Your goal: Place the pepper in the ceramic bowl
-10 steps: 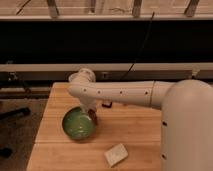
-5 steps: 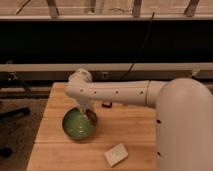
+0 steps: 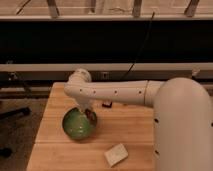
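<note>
The green ceramic bowl [image 3: 76, 125] sits on the left part of the wooden table [image 3: 130, 130]. My white arm reaches in from the right, and its wrist bends down over the bowl. My gripper [image 3: 88, 114] hangs at the bowl's right rim, just above the inside. A small dark red-brown piece, seemingly the pepper [image 3: 92, 118], shows at the gripper's tip over the bowl's right edge. I cannot tell whether it is held or resting in the bowl.
A pale flat rectangular object [image 3: 116, 154] lies near the table's front edge, right of the bowl. A small dark item [image 3: 106, 104] sits behind the arm near the table's middle. A dark shelf and rail run behind the table.
The arm's bend has shifted slightly left and down, bringing the gripper closer over the bowl's right rim. The bowl and the pale object have not moved.
</note>
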Tool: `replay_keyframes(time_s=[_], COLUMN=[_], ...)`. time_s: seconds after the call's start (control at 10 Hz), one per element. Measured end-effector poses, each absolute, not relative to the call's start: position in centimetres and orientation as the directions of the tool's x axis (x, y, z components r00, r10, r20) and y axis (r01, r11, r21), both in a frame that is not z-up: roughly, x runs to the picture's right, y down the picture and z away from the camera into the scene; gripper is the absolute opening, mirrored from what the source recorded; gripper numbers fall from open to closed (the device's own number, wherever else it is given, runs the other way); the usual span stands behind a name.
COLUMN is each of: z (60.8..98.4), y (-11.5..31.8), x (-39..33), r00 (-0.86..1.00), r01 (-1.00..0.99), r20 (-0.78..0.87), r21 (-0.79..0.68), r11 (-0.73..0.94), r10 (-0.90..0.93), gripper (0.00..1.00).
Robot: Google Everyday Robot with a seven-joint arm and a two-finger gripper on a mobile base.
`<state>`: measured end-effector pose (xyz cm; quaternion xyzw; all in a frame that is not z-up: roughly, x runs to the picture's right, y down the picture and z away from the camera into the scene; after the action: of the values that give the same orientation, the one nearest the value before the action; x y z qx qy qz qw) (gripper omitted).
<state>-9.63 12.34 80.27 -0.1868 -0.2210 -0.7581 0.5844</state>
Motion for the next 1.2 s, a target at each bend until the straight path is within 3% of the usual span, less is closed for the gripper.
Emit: replay_keyframes(time_s=[0.3, 0.5, 0.6, 1.2], z=[80.50, 80.64, 80.72, 81.02], y=[12.25, 12.19, 12.18, 11.99], x=[-9.79, -9.96, -10.00, -10.22], r00=[-0.251, -0.255, -0.256, -0.263], r01=[0.968, 0.967, 0.966, 0.965], r20=[0.542, 0.541, 0.541, 0.538], r21=[0.120, 0.124, 0.126, 0.133], r11=[-0.221, -0.224, -0.224, -0.228], r10=[-0.802, -0.802, -0.801, -0.801], gripper=[0.02, 0.18, 0.20, 0.20])
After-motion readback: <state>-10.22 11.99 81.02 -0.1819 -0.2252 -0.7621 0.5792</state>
